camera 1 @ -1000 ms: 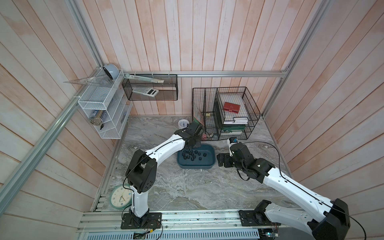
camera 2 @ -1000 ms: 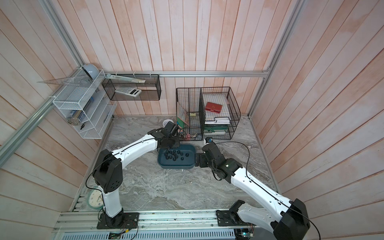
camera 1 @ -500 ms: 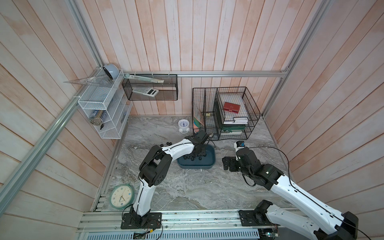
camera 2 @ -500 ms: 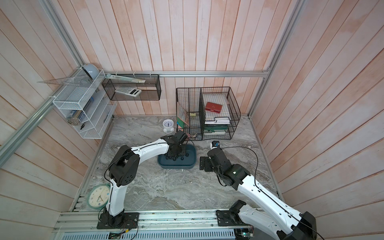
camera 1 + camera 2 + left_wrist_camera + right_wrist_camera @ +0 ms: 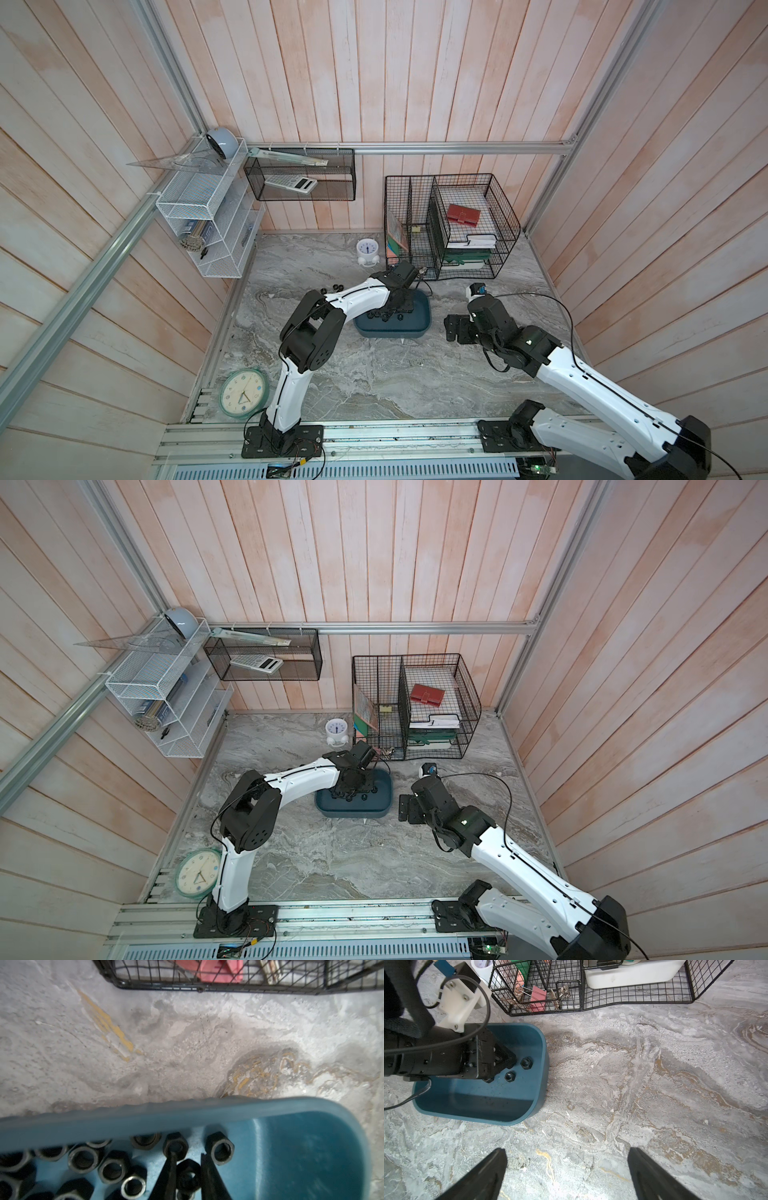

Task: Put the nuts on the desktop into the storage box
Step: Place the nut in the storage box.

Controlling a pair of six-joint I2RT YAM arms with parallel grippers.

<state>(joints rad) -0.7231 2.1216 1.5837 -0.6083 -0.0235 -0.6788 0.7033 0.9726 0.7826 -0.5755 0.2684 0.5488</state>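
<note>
The teal storage box sits mid-desktop, with several black nuts lying inside it. My left gripper reaches down into the box, and its fingers sit close on either side of one nut. A few more nuts lie on the grey desktop to the left of the box. My right gripper hovers wide open over bare desktop to the right of the box, holding nothing.
A black wire basket with books and binder clips stands just behind the box. A small white clock is beside it. A round green clock lies at the front left. A white mesh rack hangs on the left wall.
My left gripper moved from above the box mostly straight down into it. The right arm drew back slightly to the right and stayed open.
</note>
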